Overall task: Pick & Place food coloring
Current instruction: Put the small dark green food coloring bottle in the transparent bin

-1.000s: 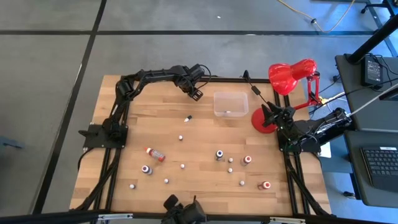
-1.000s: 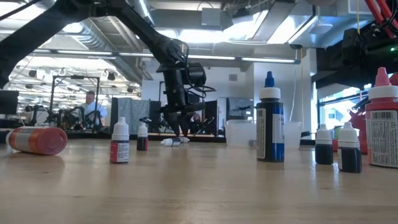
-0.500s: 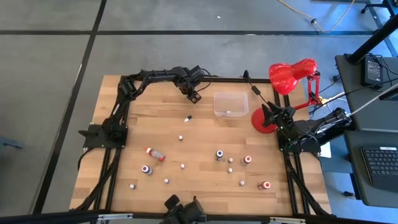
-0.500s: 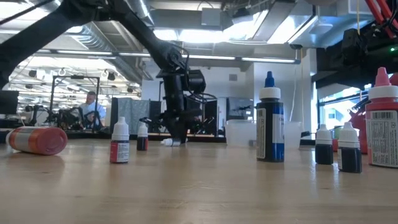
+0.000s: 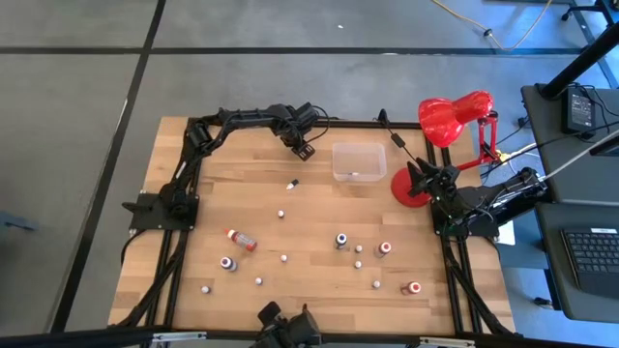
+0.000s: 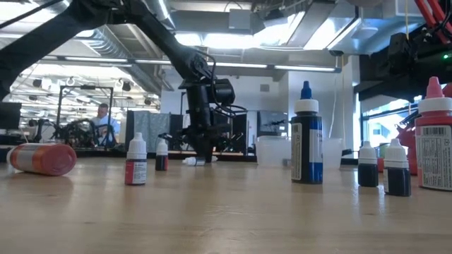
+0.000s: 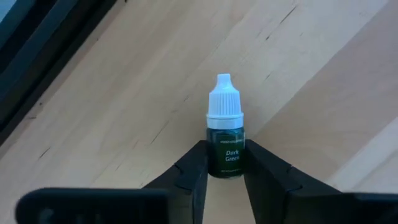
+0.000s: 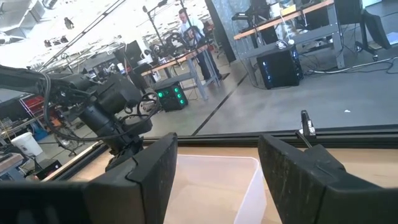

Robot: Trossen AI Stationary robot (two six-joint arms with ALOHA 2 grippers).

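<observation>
Tub (image 5: 354,161): contents unclear | left end effector (image 7: 225,177): closing on dark-green bottle (image 7: 224,138) | right: parted

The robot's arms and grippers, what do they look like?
Both arms are dark, jointed links rising from black bases at the table's sides. The left arm carries thin black cables near its wrist. The left gripper has two matte black angular fingers, as does the right gripper, whose fingers are broad, flat and ribbed inside. No markings show.

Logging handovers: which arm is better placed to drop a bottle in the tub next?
Left. The left gripper is closing on the small white-capped dark green bottle beside the clear rectangular plastic tub. The right gripper is open, empty.
</observation>
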